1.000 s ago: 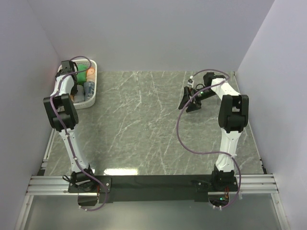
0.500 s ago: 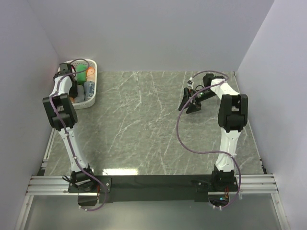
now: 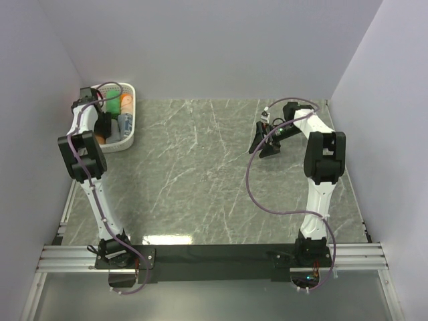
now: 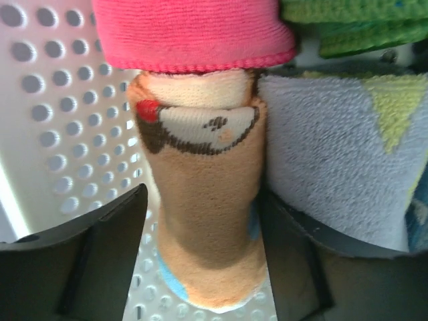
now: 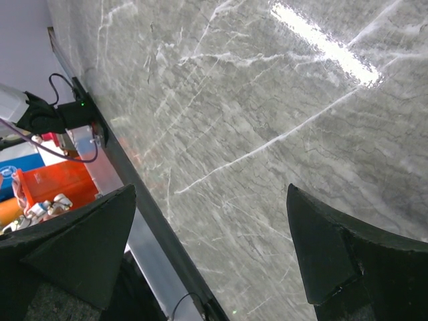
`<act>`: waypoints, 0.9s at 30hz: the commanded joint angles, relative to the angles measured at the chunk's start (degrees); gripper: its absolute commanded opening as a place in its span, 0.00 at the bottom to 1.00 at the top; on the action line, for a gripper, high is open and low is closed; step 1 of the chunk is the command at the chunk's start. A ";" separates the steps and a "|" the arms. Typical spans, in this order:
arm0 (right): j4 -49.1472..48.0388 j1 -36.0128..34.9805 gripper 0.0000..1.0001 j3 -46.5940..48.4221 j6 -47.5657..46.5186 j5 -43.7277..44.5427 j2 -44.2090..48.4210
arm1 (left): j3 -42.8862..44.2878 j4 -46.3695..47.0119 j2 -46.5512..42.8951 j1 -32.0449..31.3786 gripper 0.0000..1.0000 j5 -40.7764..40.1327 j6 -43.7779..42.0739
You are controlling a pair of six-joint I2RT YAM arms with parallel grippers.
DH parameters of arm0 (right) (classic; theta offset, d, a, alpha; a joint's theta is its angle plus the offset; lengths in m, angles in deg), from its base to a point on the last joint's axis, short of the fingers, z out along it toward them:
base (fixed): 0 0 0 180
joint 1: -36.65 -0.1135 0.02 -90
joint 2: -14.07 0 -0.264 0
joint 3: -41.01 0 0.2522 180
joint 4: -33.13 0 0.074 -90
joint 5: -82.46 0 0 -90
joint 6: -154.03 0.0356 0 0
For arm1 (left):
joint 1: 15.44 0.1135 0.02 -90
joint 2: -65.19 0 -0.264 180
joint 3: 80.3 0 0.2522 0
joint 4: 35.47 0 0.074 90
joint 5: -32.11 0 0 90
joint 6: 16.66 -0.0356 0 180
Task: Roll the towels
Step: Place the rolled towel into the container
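Observation:
My left gripper [image 3: 102, 124] is down inside the white perforated basket [image 3: 128, 138] at the back left. In the left wrist view its jaws [image 4: 204, 267] are open on either side of an orange rolled towel [image 4: 204, 200] with light-blue marks; a thin gap shows by the left finger. A pink-red towel [image 4: 194, 33], a green towel [image 4: 354, 27] and a grey-blue towel [image 4: 328, 154] with a yellow patch lie around it. The top view shows the orange [image 3: 126, 101] and green [image 3: 112, 104] rolls. My right gripper [image 3: 262, 146] is open and empty above the table [image 5: 267, 100].
The basket's perforated wall [image 4: 60, 134] stands close on the left of my left fingers. The grey marble table [image 3: 200, 174] is walled on three sides. A metal rail [image 3: 214, 257] runs along the near edge and also shows in the right wrist view [image 5: 144, 234].
My left wrist has shifted slightly left and toward the front inside the basket. The right arm has not moved.

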 commanded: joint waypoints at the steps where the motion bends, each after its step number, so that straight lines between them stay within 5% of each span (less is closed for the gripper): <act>1: 0.89 0.42 1.00 2.32 -0.37 -1.70 -0.15 | 1.34 -4.31 -3.69 -0.36 0.74 0.04 -1.12; 16: -1.47 0.42 1.00 1.63 0.51 -3.72 1.33 | 8.19 -5.55 -8.95 -0.27 0.68 0.91 -3.76; 20: -3.77 0.42 1.00 1.79 2.53 -2.23 3.10 | 9.51 -5.19 -11.86 -2.99 0.78 3.37 -5.69; 22: -3.42 0.34 1.00 3.28 2.45 -1.44 3.62 | 9.34 -4.41 -14.13 -4.49 0.99 4.78 -6.04; 27: -5.51 0.42 1.00 4.43 2.62 5.22 7.05 | 9.25 -3.70 -17.22 -13.18 0.99 8.55 -4.65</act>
